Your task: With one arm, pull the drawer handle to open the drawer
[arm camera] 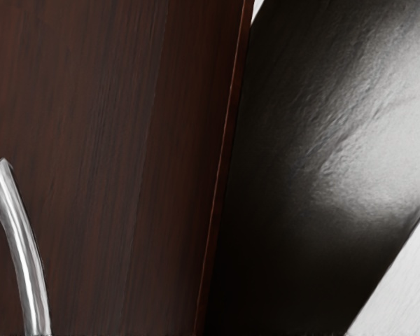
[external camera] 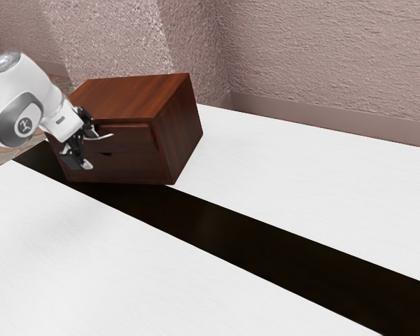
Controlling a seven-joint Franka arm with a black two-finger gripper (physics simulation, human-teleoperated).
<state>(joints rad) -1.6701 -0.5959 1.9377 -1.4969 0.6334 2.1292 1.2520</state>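
My gripper [external camera: 84,145] sat right against the front of the top drawer [external camera: 129,138], by the handle [external camera: 103,135], at the end toward the exterior view's left. Clenched or released, I couldn't tell. The cabinet [external camera: 136,94] stood skewed on the table [external camera: 301,168], its base at the far end of the black strip [external camera: 266,245] that ran between the white parts. In the wrist view the steel handle curved off the dark wood close by my hand, with the front's edge and the black strip beyond it.
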